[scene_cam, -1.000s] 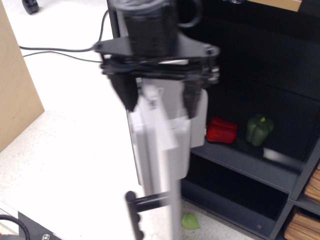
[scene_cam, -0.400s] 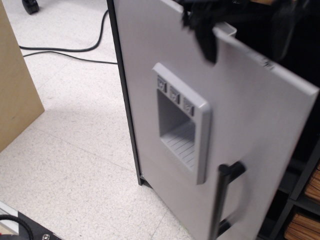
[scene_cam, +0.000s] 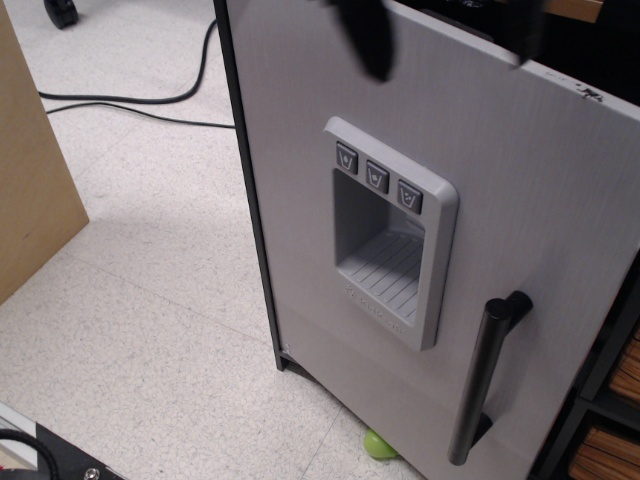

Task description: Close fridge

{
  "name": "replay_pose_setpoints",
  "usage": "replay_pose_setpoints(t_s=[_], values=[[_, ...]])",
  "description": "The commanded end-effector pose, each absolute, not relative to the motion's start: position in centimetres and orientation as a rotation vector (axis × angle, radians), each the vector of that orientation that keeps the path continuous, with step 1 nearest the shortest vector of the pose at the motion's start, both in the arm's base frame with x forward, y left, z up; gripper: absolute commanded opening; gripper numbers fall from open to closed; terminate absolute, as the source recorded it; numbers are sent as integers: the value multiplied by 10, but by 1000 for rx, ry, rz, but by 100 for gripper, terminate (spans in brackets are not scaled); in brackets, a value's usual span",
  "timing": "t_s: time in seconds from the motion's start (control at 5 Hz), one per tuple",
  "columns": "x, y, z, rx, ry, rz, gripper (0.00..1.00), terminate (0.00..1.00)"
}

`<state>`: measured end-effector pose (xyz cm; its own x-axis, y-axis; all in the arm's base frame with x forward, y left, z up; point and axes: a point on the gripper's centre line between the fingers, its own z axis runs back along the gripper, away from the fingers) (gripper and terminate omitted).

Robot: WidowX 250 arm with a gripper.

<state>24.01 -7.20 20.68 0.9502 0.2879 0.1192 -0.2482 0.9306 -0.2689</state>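
Observation.image view: at the top edge the gripper (scene_cam: 445,35) appears only as two dark, blurred fingers (scene_cam: 367,38), spread well apart and holding nothing, one over the upper face of the light grey door (scene_cam: 300,180) and the other at its top right edge, a placement that looks suited to pushing the door home. That door fills most of the frame, swung nearly flush against the fridge (scene_cam: 232,120), whose black body shows only as a thin strip along the left side, so the closing looks almost done. Blur hides whether a finger touches the door, the shelves show only as a sliver at the lower right and the gripper's body is out of sight, and a small green object (scene_cam: 378,445) peeks out on the floor under the door's lower edge, too hidden to identify.
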Motion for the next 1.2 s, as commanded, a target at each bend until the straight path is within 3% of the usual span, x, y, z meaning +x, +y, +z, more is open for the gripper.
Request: replay_pose_setpoints(t_s=[0.0,0.4,0.6,1.0], values=[[235,-59,139,-95,-182,221,100,0],[273,-80,81,-83,-194,190,100,0],[295,-93,74,-151,-189,213,100,0],[325,-110,72,-182,-247,187,100,0]])
